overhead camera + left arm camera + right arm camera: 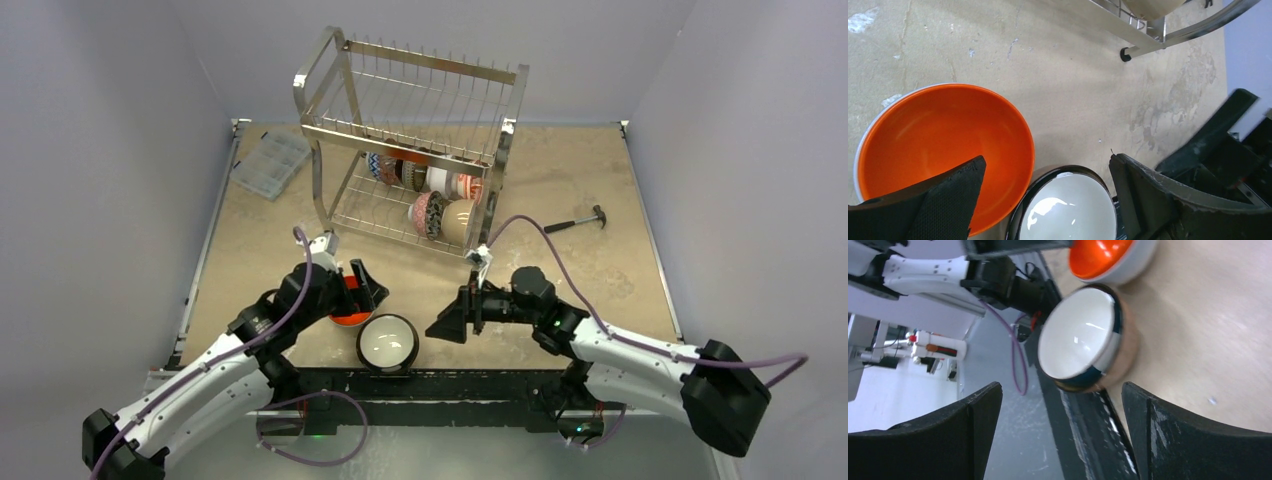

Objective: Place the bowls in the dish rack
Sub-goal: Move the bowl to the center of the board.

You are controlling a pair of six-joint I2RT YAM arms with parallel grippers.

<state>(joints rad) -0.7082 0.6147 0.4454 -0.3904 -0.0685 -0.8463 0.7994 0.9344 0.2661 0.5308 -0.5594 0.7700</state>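
Top view: orange bowl mostly covered by the left fingers; only a strip of its inside shows. Racked bowls overlap behind the wires of the dish rack, so count & patterns are too small to tell. Left wrist view: dark-rimmed white bowl cut off by btm edge. The rack shows only as a leg + corner at top, and a pale bowl in it is clipped by the top edge. Right wrist view: orange bowl chopped by top edge, a bit blurred. Right fingers run out of frame at btm.

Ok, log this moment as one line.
left gripper open over orange bowl | right gripper open facing dark-rimmed bowl | dish rack partly loaded
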